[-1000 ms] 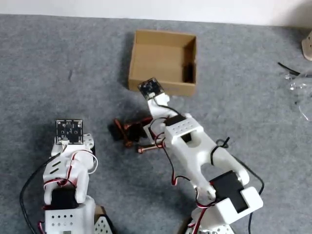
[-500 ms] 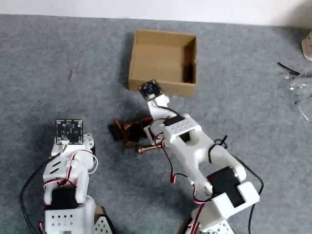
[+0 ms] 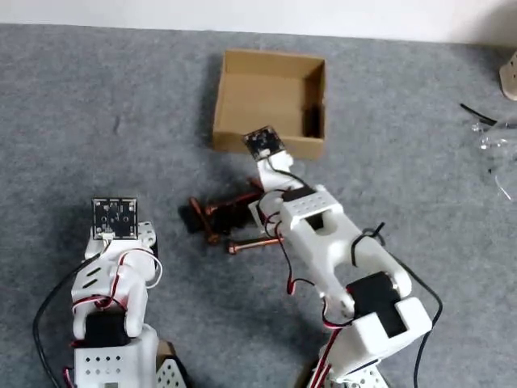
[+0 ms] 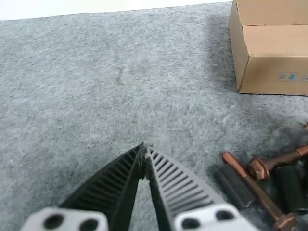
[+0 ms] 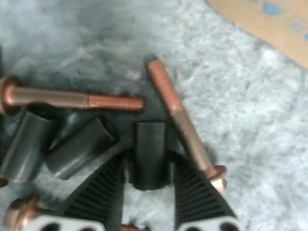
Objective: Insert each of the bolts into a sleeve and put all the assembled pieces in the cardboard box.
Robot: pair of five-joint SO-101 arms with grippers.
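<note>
The right tool (image 5: 149,158) is clamped on a smooth black tubular sleeve (image 5: 149,142) lying at 6 o'clock from the cardboard box (image 3: 275,56). A threaded copper bolt (image 5: 180,126) lies close beside it, so lifting could drag the bolt, or the slick sleeve could slip and roll on the fuzzy grey counter (image 3: 121,105). The left tool (image 4: 144,155), jaws together, hangs at 9 o'clock from the sleeve.

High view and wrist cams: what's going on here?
The right hand is closed around one black sleeve lying on the carpet among loose bolts and other sleeves, just in front of the cardboard box. The left hand sits shut above bare carpet, holding nothing. The pieces in view look unassembled.
</note>
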